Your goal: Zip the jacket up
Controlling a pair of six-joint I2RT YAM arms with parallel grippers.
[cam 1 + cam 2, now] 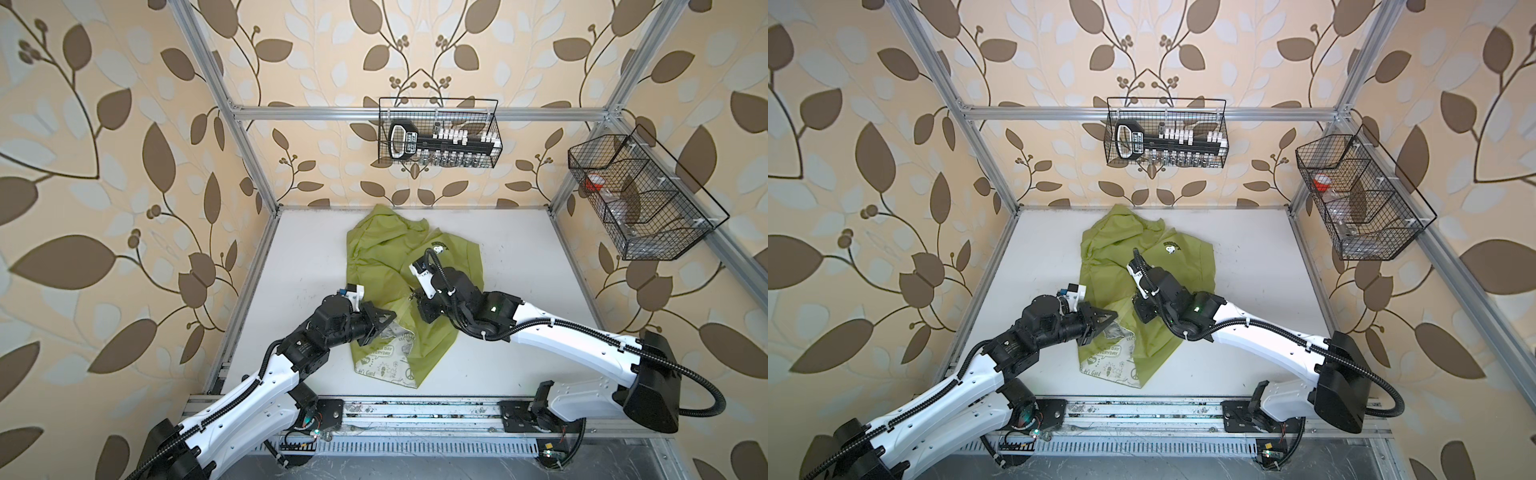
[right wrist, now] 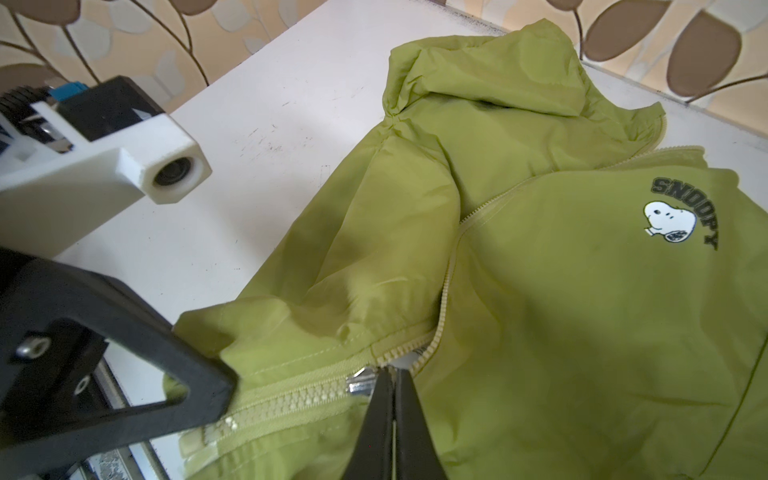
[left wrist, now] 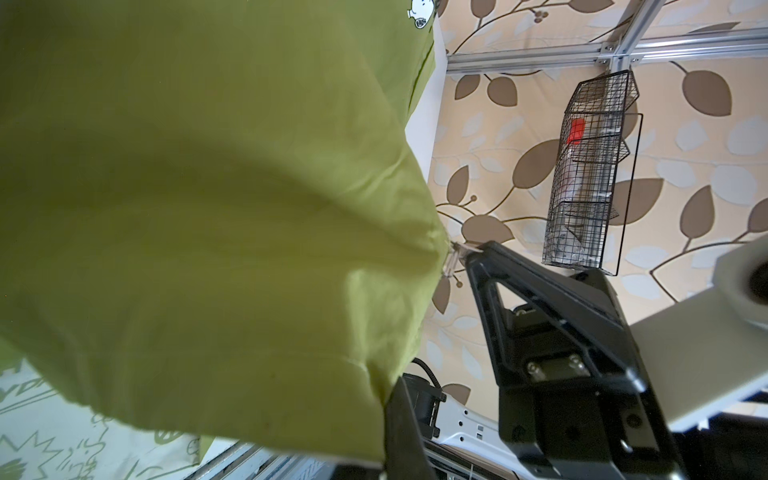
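The lime-green jacket lies on the white table, hood at the far end and Snoopy print up. Its white printed lining shows at the near hem. My left gripper is shut on the jacket's lower front edge beside the zipper's bottom end; green fabric covers most of its jaws. My right gripper is shut on the metal zipper pull. The zipper is closed below the pull. Above it, the two rows of teeth lie apart.
A wire basket with tools hangs on the back frame bar. A second wire basket hangs on the right wall. Aluminium posts stand at the table's corners, and the arms' mounting rail runs along the front edge.
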